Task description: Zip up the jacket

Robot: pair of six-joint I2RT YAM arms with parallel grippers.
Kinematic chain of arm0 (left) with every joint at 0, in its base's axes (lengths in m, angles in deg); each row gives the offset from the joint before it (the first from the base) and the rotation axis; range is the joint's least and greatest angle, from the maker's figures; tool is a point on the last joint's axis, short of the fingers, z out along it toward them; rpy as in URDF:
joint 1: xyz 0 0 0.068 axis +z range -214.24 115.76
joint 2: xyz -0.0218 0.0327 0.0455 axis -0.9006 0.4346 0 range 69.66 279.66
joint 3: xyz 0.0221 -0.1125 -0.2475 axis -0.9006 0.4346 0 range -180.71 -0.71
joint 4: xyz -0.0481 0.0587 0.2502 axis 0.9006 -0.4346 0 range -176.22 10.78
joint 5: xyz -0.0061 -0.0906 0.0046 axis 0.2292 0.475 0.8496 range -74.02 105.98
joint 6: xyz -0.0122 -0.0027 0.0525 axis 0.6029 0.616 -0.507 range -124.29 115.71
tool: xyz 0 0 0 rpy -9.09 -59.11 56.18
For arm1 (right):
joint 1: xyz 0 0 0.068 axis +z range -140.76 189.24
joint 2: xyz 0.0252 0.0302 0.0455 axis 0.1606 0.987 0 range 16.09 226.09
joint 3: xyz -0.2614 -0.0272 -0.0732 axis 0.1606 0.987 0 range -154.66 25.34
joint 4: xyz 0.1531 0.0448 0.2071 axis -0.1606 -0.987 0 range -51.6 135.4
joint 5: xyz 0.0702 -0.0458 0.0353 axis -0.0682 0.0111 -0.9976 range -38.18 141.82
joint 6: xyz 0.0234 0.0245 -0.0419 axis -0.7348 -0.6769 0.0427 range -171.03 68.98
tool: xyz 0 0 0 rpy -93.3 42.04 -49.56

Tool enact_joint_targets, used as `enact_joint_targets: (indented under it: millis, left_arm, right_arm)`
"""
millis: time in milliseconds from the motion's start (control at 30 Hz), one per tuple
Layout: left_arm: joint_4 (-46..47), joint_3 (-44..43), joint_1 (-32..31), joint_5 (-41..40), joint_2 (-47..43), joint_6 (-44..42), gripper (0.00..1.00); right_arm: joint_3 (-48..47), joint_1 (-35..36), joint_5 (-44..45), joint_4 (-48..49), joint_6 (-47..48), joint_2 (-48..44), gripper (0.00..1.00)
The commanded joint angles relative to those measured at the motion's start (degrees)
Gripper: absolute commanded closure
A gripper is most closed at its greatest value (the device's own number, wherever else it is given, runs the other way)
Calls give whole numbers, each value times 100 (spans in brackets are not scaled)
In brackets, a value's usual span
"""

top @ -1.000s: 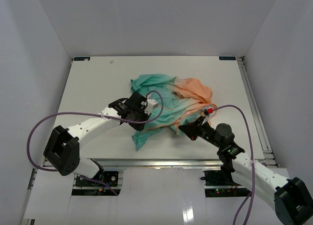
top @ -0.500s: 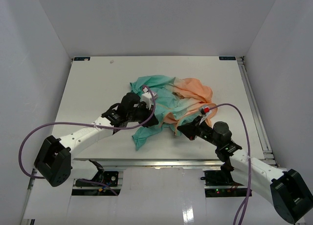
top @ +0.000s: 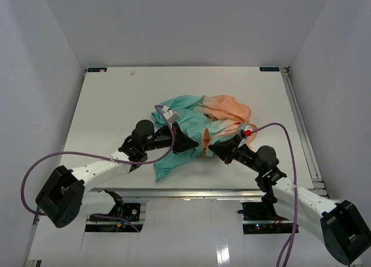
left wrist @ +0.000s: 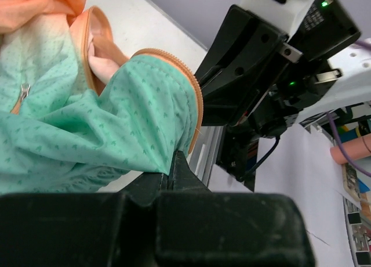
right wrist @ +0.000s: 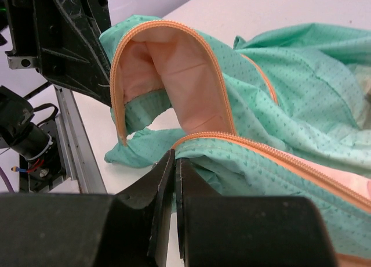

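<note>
The jacket lies crumpled at mid table, teal on the left, peach-orange on the right. My left gripper is shut on a teal hem edge; in the left wrist view the fabric leaves the closed fingertips, with an orange zipper edge beside them. My right gripper is shut on the teal hem just below its zipper tape. Its tips are pressed together. The two grippers face each other a few centimetres apart. A zipper pull shows at the left.
The white table has a metal rail along its right side and near edge. White walls enclose it on three sides. The left arm's purple cable loops over the table's left front.
My left arm has swung right and stretched up and out toward the right gripper, drawing the teal hem with it. The right gripper has shifted slightly. The jacket's teal part has spread.
</note>
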Motion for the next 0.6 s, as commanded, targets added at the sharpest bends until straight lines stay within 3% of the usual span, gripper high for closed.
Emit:
enact_joint_targets:
  millis: [0, 567]
  left_arm:
    - [849, 245, 17, 165, -333, 265, 100]
    - [1130, 400, 17, 315, -332, 367, 100]
  right_arm:
    - [-43, 44, -316, 897, 197, -91, 92]
    - [157, 48, -971, 1569, 235, -175, 92]
